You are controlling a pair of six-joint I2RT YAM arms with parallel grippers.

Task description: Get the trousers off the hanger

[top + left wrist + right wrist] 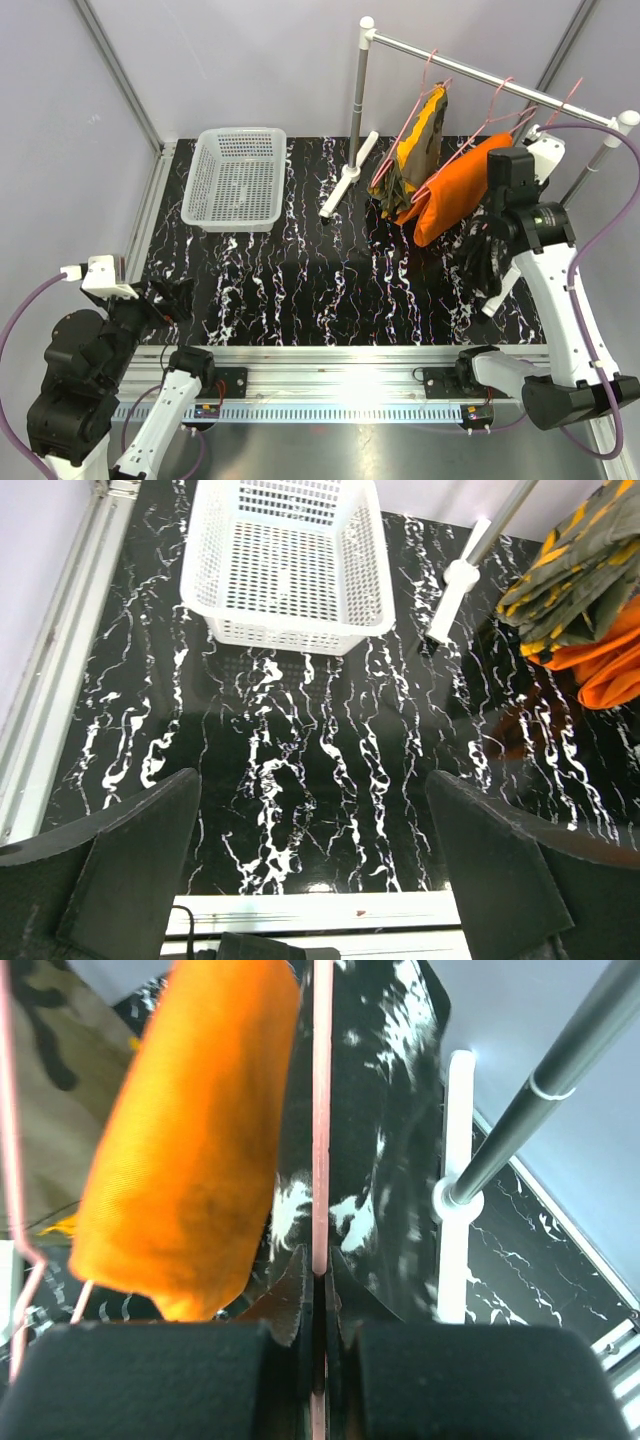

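Observation:
Three pairs of trousers hang on pink hangers from a rail (480, 75). The camouflage pair (420, 150) is leftmost, the plain orange pair (455, 190) is in the middle, and the black speckled pair (482, 258) is on the right, partly hidden by my right arm. My right gripper (497, 215) is shut on the pink hanger bar (321, 1110), with the black speckled trousers (390, 1110) draped right behind it and the orange pair (190, 1140) to their left. My left gripper (315, 870) is open and empty, high over the table's near left (170, 298).
A white mesh basket (237, 178) stands at the back left and also shows in the left wrist view (290, 630). The rack's upright pole (358, 100) and white foot (345, 185) stand mid-table. A second pole (540, 1090) is close on the right.

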